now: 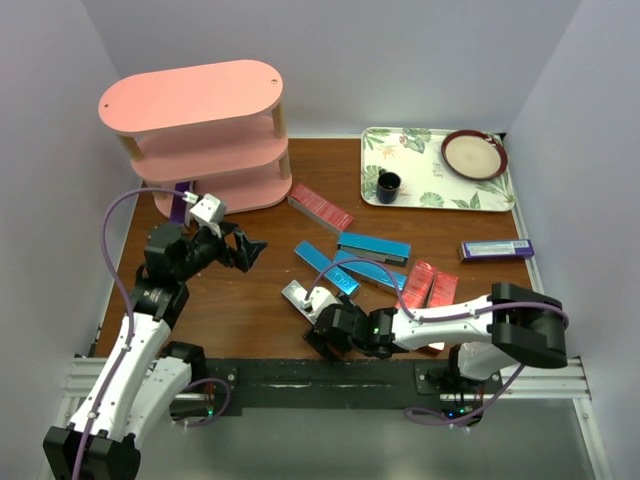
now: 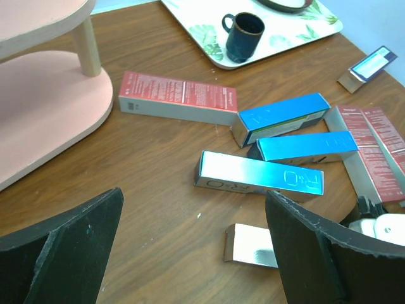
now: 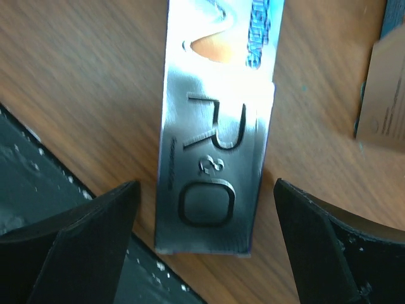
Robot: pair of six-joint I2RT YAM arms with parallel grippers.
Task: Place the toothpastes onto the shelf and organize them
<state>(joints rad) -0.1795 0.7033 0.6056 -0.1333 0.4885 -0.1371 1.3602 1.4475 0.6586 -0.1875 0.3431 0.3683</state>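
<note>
Toothpastes [image 1: 373, 247], glossy red and blue, lie scattered on the wooden surface [image 1: 240, 310] right of the pink, oval-boarded shelf [image 1: 195, 130]. A purple carton [image 1: 180, 203] at its near edge is partly hidden by the left arm [image 1: 165, 270]. The left pincer [image 1: 243, 250] hangs spread and holds nothing. The right pincer [image 3: 207, 183], spread, straddles a silvery carton [image 3: 212, 126] without touching it; the carton's far end is cut off.

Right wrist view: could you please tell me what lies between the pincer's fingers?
A silvery toothpaste carton lies flat on the table there, the open fingers flanking it, as that view shows.
</note>
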